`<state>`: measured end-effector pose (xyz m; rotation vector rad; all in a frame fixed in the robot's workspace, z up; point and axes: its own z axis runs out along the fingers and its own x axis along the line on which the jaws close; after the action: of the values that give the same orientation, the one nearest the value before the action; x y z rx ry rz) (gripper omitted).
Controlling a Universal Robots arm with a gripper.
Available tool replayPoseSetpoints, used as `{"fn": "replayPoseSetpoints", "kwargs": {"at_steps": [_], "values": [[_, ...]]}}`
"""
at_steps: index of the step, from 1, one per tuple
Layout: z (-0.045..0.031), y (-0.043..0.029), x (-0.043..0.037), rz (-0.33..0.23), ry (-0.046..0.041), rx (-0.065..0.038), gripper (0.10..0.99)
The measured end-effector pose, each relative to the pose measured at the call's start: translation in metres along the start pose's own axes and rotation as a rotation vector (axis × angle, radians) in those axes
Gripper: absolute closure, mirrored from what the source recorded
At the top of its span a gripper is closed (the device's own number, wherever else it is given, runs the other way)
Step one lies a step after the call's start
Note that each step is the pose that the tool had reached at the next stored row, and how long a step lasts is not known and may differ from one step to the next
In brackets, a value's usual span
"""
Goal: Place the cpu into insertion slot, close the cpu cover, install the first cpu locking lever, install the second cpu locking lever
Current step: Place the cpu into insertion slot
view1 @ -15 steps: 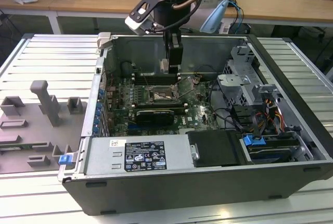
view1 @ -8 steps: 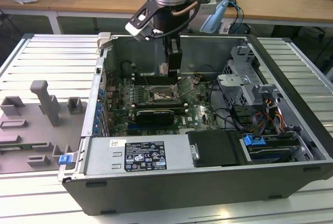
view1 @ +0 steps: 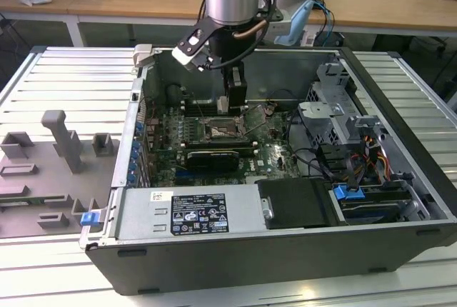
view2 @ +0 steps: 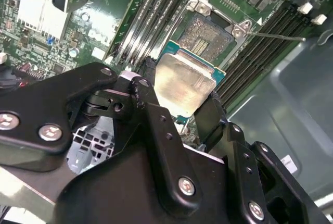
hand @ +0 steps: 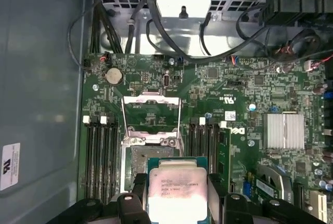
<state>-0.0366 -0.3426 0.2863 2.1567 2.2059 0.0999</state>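
We see the end effector (view2: 181,89) pinching the cpu (hand: 177,187) by two opposite edges, metal lid toward the wrist cams. The chip hangs just above the insertion slot (hand: 138,164), not seated yet. The cpu cover (hand: 151,97) is flipped open on the slot's far side. Handling, our guess: the chip is light, stiff and flat but fragile, and the slot pins prob. bend easily, so edge grip only, kept level, no pushing. The lid looks smooth, maybe slippery, so it needs a firm squeeze w/o skew. Room is tight: memory slots (hand: 99,151) flank the slot on both sides, w/ cables nearby. The motherboard (hand: 234,78) lies flat in an open pc case (view1: 214,250) on a slatted metal counter (view1: 64,71). Grey fixture blocks (view1: 61,139) sit at the exterior view's left.
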Motion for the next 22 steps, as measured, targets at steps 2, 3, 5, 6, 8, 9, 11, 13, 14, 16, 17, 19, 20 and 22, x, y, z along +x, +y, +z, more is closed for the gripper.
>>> {"fn": "replayPoseSetpoints", "kwargs": {"at_steps": [2,3,5,6,8,9,11,13,14,16,17,19,20,22], "values": [[0.0039,-0.0011,0.0,0.0,0.0,0.0,0.545],[0.005,-0.0015,0.0,0.0,0.0,0.0,0.545],[0.0064,-0.0016,0.0,0.0,0.0,0.0,0.545],[0.0069,-0.0017,0.0,0.0,0.0,0.0,0.545],[0.0082,-0.0019,0.0,0.0,0.0001,0.0,0.545],[0.0091,-0.002,0.0,0.0,0.0,0.0,0.545],[0.0099,-0.0021,0.0,0.0,0.0,0.0,0.545],[0.0107,-0.0023,0.0,0.0,0.0,0.0,0.545],[0.0117,-0.0023,0.0,0.0,0.0002,0.0,0.545],[0.0124,-0.0025,0.0,0.0,0.0,0.0,0.545],[0.0131,-0.0025,0.0,0.0,0.0,0.0,0.545],[0.0145,-0.0027,0.0,0.0,0.0,0.0,0.545],[0.015,-0.0027,0.0,0.0,0.0,0.0,0.545],[0.0167,-0.0029,0.0,0.0,0.0,0.0,0.545]]}}
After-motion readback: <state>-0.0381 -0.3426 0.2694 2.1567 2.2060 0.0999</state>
